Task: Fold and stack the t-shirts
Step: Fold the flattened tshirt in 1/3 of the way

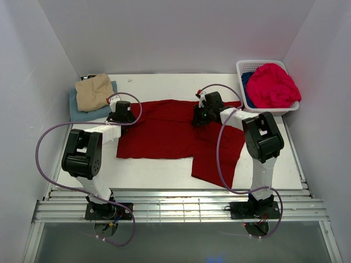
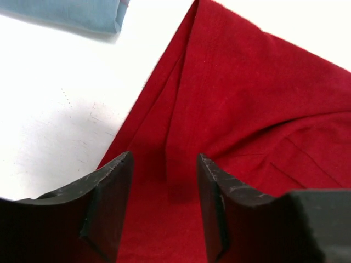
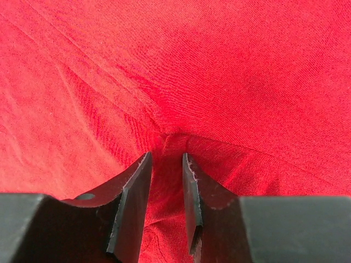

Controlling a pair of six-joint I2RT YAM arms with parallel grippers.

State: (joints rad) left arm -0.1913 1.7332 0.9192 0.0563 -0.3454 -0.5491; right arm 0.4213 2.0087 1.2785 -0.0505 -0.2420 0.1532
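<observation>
The top camera sits high behind both arms and looks down on the whole table [image 1: 164,170], far enough to see all of the dark red shirt [image 1: 164,134]. The left wrist camera looks down past the left gripper [image 2: 164,159], close to that shirt's edge and some white table. The right wrist camera looks past the right gripper [image 3: 167,159], so close that the same shirt fills its view.

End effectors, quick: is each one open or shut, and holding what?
Left end effector: open, over the dark red t-shirt edge.
Right end effector: partly open, over the dark red t-shirt.
</observation>
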